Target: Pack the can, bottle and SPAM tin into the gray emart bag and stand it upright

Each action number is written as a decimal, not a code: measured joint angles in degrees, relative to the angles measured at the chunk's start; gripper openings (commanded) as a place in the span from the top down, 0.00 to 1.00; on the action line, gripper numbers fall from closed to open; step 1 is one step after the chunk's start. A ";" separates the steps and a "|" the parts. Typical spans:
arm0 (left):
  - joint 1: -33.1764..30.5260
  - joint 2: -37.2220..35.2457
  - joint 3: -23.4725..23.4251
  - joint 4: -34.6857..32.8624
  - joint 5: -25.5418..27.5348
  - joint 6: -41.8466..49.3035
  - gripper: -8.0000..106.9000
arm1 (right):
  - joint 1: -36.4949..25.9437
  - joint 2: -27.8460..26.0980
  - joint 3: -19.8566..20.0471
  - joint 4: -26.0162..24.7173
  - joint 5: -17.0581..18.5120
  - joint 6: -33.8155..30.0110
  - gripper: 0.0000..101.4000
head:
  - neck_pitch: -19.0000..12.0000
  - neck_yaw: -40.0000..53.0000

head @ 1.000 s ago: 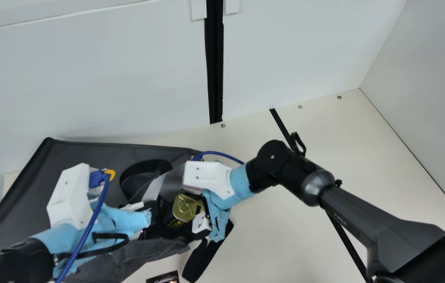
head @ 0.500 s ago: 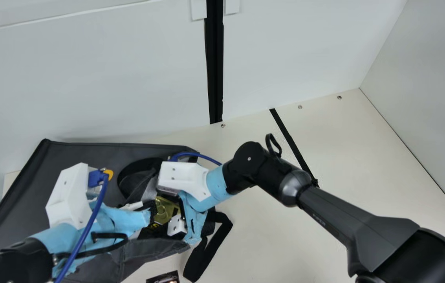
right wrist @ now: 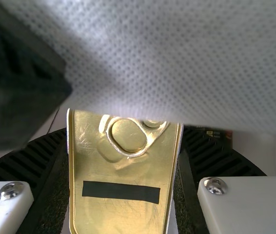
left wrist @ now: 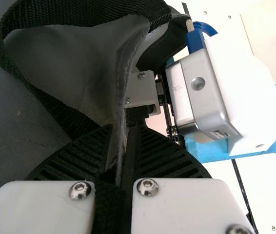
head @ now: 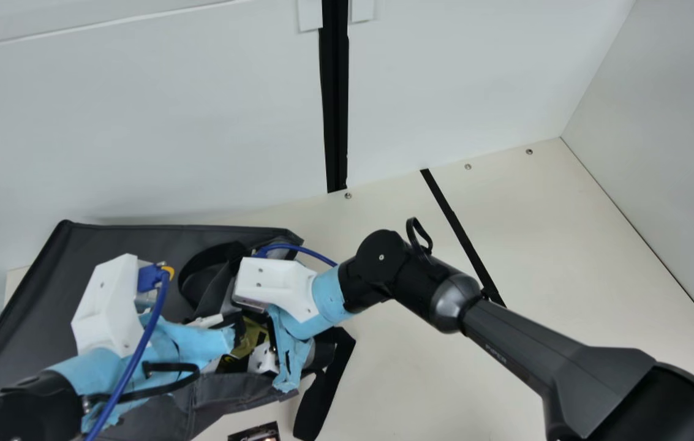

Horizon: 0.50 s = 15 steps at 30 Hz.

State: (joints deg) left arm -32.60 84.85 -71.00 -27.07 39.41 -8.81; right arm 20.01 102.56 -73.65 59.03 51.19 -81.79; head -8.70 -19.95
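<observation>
Right arm: my right gripper (right wrist: 123, 146) is holding the SPAM tin (right wrist: 121, 168) by two opposite sides, its ribbed fingers standing only as far apart as the metal between them is requiring. The tin is sitting at the mouth of the gray emart bag (head: 114, 239), ring-pull (right wrist: 129, 154) facing the wrist camera, with pale lining (right wrist: 177, 63) hanging across part of that face.

Left arm: my left gripper (left wrist: 123, 129) is pinching the bag's edge (left wrist: 123, 73), its fingers lying nearly together on thin cloth beside a black strap (left wrist: 55, 109).

Handling, as I am judging it: the tin is promising to be rigid and fairly heavy for its size, its smooth walls inviting slip, so I am favouring broad pad contact on the flat sides, clear of the ring-pull (a poor handle, and easily bent). The bag is likely folding under any push, being soft and light; its edge is therefore wanting gentle tension, and the seam is offering the firmest hold.
</observation>
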 measured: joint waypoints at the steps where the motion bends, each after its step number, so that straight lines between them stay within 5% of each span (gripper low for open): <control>1: 0.00 0.00 0.00 0.00 0.00 0.00 1.00 | -0.15 -0.09 0.16 0.06 0.00 0.01 1.00 | 0.09 0.00; 3: 0.00 0.00 0.00 0.00 0.00 0.00 1.00 | -0.27 -0.16 0.47 0.08 -0.06 0.07 1.00 | 0.00 0.00; 15: 0.00 0.00 0.00 0.00 0.00 0.00 1.00 | -0.98 -0.95 1.00 0.07 0.97 0.20 0.60 | 0.00 0.00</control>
State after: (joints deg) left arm -32.60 84.85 -71.00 -27.07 39.41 -8.81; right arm 19.03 101.61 -72.65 59.10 52.16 -81.60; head -8.70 -19.95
